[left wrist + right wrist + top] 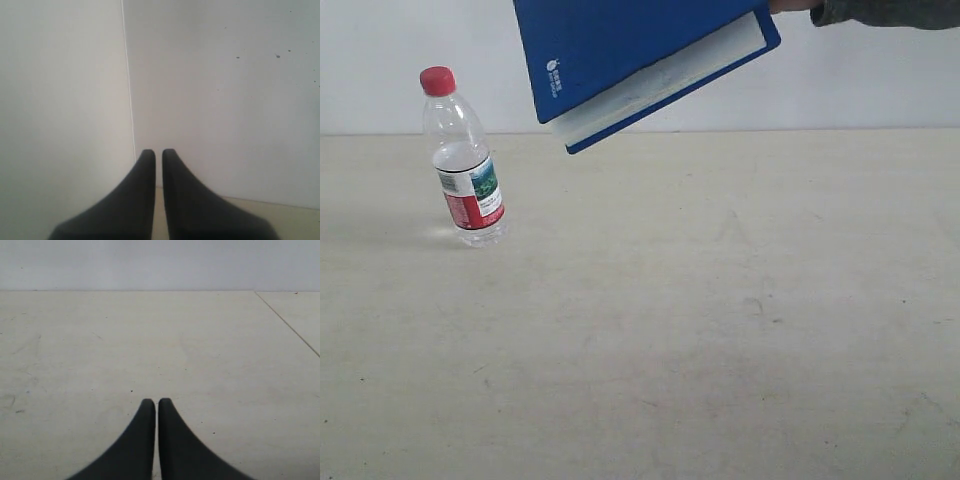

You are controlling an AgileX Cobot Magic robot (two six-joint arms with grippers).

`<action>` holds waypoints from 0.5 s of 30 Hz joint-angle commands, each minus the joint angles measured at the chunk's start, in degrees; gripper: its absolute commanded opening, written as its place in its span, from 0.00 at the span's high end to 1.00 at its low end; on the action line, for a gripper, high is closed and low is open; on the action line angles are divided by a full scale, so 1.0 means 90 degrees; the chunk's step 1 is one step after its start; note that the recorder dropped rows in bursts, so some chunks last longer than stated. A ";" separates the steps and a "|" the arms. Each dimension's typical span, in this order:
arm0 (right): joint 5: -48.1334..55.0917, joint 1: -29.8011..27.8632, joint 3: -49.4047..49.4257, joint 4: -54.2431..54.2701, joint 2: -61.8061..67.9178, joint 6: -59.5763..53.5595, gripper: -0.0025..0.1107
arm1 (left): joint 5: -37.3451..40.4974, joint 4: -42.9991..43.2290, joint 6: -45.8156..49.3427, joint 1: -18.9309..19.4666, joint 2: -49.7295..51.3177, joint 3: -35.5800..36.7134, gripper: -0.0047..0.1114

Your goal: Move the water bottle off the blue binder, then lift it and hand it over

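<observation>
While the water bottle [468, 170] stands upright on the table [720, 330] at 9 o'clock in the exterior view, the blue binder [620, 40] hangs in the air at 12 o'clock, clear of the table.

- Bottle: clear plastic, red cap [437, 80], red, white and green label [475, 195]. Faint shadow at its base.
- Binder: tilted, lower corner pointing down toward the table. White logo [553, 78] on the cover, white page edges [660, 85] showing. It sits up at 2 o'clock from the bottle, the two well apart.
- A person's hand [792, 5] grips the binder's far corner at 1 o'clock; a dark sleeve [890, 12] runs off the frame edge.
- Left jaws: pressed almost together, only a thin slit between them, pinching nothing. They face a white wall [225, 100] with a thin seam [129, 75]; a strip of table [280, 220] shows beneath.
- Right jaws: pressed together, holding nothing, over bare table [100, 350].
- Neither arm shows in the exterior view.
- Surface: pale cream top, scuffed and speckled with small dark marks; a joint line [287, 322] crosses it in the right wrist view.
- Room: plain white wall [880, 80] behind the table's far edge.
</observation>
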 commanded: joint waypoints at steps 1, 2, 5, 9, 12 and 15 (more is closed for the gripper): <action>-0.0026 -0.0011 -0.0007 0.0024 0.0012 0.0027 0.98 | -0.0029 -0.0003 0.0027 0.0002 -0.0016 0.0019 0.92; -0.0026 -0.0011 -0.0007 0.0024 0.0012 0.0027 0.98 | -0.0029 -0.0003 0.0027 0.0002 -0.0016 0.0019 0.92; -0.0026 -0.0011 -0.0007 0.0024 0.0012 0.0027 0.98 | -0.0029 -0.0003 0.0027 0.0002 -0.0016 0.0019 0.92; -0.0026 -0.0011 -0.0007 0.0024 0.0012 0.0027 0.98 | -0.0029 -0.0003 0.0027 0.0002 -0.0016 0.0019 0.92; -0.0026 -0.0011 -0.0007 0.0024 0.0012 0.0027 0.98 | -0.0029 -0.0003 0.0027 0.0002 -0.0016 0.0019 0.92; -0.0026 -0.0011 -0.0007 0.0024 0.0012 0.0027 0.98 | 0.0152 -0.0003 0.0024 0.0002 -0.0016 0.0019 0.92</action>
